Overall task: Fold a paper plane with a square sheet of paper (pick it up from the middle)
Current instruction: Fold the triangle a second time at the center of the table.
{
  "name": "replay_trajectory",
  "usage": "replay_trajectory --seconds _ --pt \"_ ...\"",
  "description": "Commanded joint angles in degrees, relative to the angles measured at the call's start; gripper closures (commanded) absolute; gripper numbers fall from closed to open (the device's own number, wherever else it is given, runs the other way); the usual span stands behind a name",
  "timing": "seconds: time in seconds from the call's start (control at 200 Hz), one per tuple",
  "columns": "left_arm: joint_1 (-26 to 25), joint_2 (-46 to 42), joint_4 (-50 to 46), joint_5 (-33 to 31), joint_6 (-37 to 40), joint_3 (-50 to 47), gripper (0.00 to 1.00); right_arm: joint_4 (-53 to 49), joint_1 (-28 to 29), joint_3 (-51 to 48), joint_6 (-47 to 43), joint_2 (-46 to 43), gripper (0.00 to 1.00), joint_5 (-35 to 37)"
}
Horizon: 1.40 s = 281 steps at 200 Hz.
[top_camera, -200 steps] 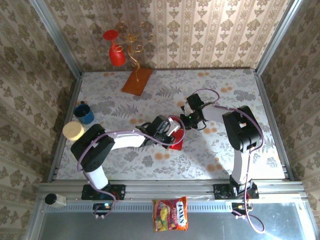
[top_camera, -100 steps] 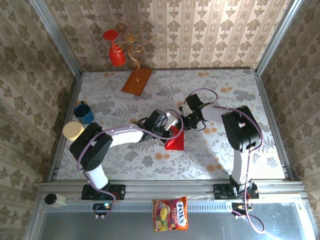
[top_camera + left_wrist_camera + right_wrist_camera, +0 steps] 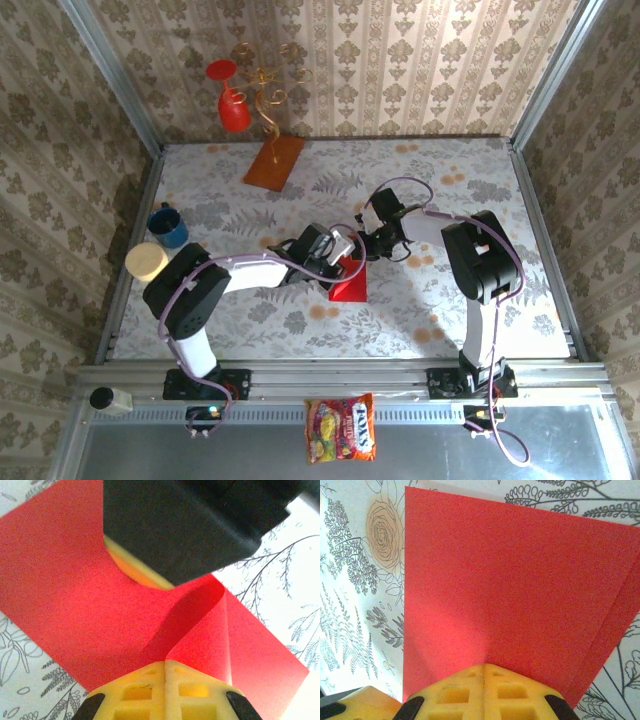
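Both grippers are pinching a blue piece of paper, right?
Not quite. The paper is red, not blue, as the top view shows. And only the left gripper is pinching it; the right gripper, shut, is pressing it down on the table.

Left arm (image 3: 250, 272) and right arm (image 3: 480, 258) reach from the near edge to the middle of the table (image 3: 250, 185), left gripper (image 3: 343, 252) and right gripper (image 3: 370, 243) tip to tip, the left pinching the square sheet of paper (image 3: 350, 284), the right resting shut on top of it.
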Motion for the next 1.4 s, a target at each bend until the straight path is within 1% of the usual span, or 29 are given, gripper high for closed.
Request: replay_trajectory --seconds 0.0,0.25,0.68,1.06,1.4 --pt "0.6 -0.7 1.0 -0.9 -0.7 -1.6 1.00 -4.4 0.6 -0.9 -0.8 3.1 1.00 2.2" --pt "0.8 -1.3 1.6 -2.5 -1.0 -2.8 1.00 -4.2 0.6 -1.1 -0.7 3.1 1.00 2.1" --pt "1.4 -0.8 1.1 -2.9 -0.1 -0.8 1.00 -4.2 0.6 -1.1 -0.9 3.4 1.00 2.0" --pt "1.6 -1.0 1.8 -4.7 -0.2 -0.8 1.00 -4.4 0.7 -1.1 -1.2 3.6 1.00 2.0" --pt "1.7 -0.4 1.7 -3.9 0.0 0.1 1.00 -4.5 0.6 -1.0 -1.3 3.8 1.00 1.9"
